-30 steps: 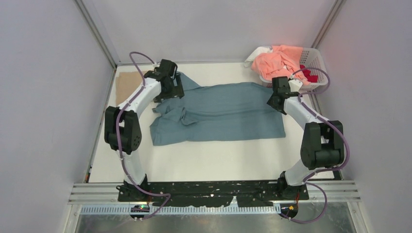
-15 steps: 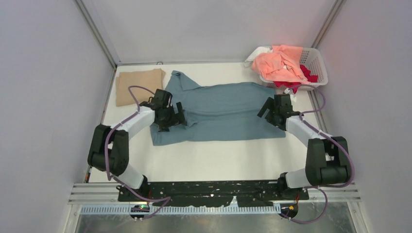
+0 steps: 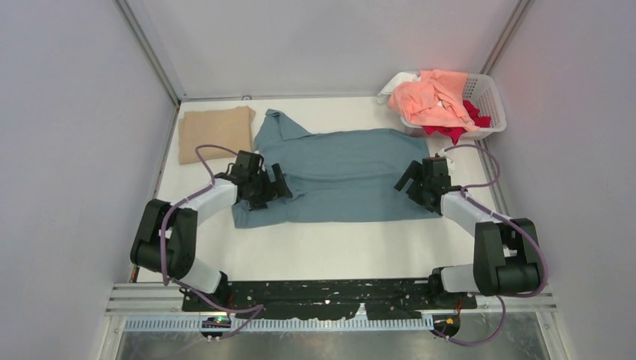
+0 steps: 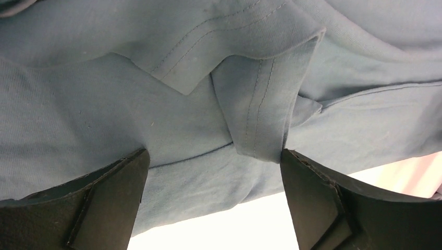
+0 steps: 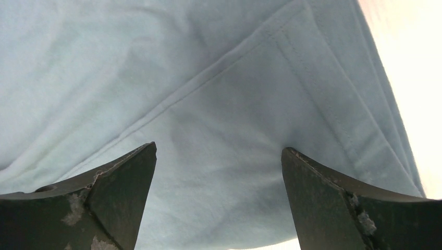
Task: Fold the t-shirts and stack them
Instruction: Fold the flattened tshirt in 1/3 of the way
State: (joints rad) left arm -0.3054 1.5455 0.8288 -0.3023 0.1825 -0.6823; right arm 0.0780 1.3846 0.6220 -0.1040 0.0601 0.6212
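Observation:
A teal-blue t-shirt (image 3: 341, 172) lies partly folded across the middle of the table. My left gripper (image 3: 264, 187) is open low over its bunched left end, jaws straddling a folded sleeve (image 4: 260, 112). My right gripper (image 3: 421, 184) is open low over its right hem (image 5: 219, 156), jaws apart with cloth between them. A folded tan t-shirt (image 3: 215, 132) lies at the back left. Peach-pink (image 3: 431, 97), red (image 3: 454, 131) and white shirts sit in the basket.
A white lattice basket (image 3: 486, 97) stands at the back right corner. Grey walls close in the table on three sides. Bare white tabletop (image 3: 337, 247) lies in front of the teal shirt.
Both arms have come back from the far edge toward the near side and dropped low over the shirt's ends. The shirt's near edge lies a little straighter. The tan shirt is uncovered.

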